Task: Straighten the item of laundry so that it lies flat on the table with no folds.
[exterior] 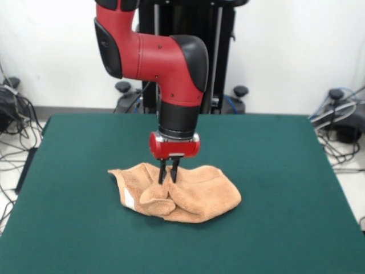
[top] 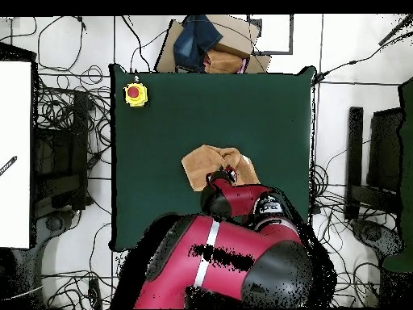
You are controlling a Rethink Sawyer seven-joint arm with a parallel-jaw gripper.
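Observation:
The item of laundry (exterior: 188, 191), a tan-orange terry towel, lies crumpled near the middle of the green table (exterior: 285, 171), with folds and a rolled-over lump at its front. A small white label (exterior: 130, 201) shows at its left front corner. My gripper (exterior: 167, 180) points down at a slight tilt at the towel's rear middle. Its two dark fingers (exterior: 162, 171) stand close together, pinching a raised fold. From overhead, the towel (top: 206, 165) shows as a bunched patch on the table (top: 161, 161), partly covered by my arm. The gripper (top: 226, 174) is mostly hidden there.
A yellow box with a red button (top: 135, 94) sits at one table corner. A cardboard box with clothes (top: 211, 44) lies just past the table's edge. Cables and equipment lie on the floor around the table (exterior: 11, 114).

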